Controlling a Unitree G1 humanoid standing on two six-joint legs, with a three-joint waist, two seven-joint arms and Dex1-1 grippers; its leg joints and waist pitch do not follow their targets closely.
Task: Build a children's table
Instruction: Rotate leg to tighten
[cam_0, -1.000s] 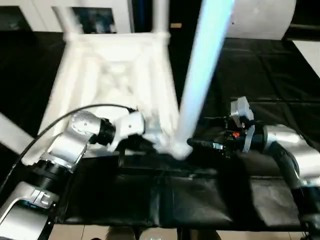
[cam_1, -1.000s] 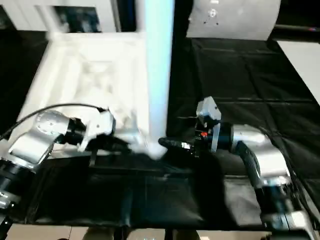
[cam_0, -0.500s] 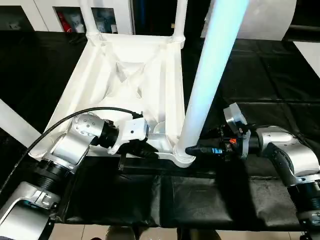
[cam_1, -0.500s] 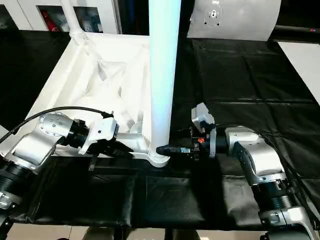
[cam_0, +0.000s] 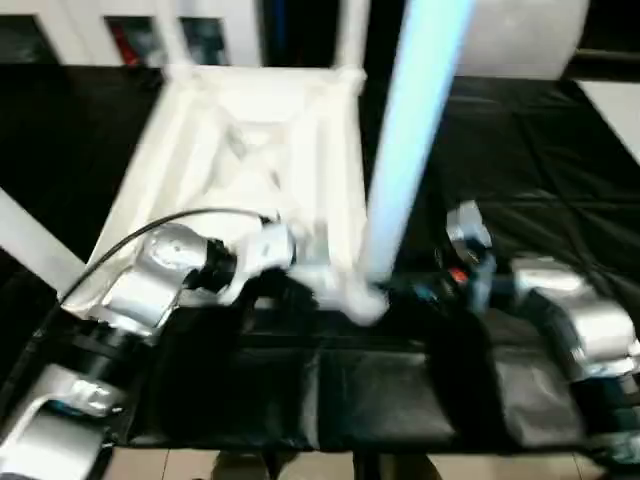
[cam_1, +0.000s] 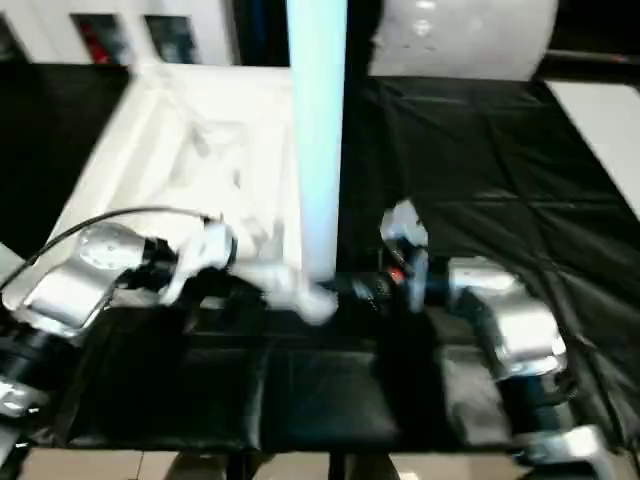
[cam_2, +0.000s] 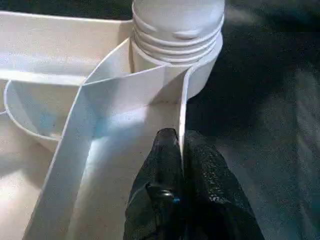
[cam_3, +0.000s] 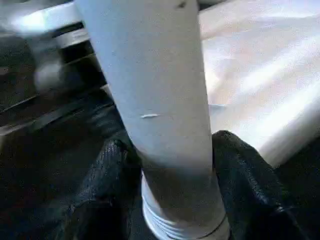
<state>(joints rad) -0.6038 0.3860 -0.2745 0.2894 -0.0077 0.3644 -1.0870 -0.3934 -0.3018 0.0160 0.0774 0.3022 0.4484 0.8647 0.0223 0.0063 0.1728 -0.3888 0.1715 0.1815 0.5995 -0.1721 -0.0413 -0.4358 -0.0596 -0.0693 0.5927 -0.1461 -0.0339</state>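
You are looking down on a worktable draped in black cloth, with white cabinets along the far edge. The children's table top lies upside down on the cloth, its X-ribbed underside facing up, and two legs rise from its far corners. At the near corner on your right side, a long white leg stands upright with its threaded end seated in the round corner socket. Your left gripper is clamped on the thin outer wall of the table top just beside that socket, one black finger inside the wall and one outside. Your right gripper has its two black fingers on either side of the leg's lower end, just above the threads; they sit close against it, but you cannot tell whether they are actually pressing. Another white leg rises from the near corner of the table top on your left.
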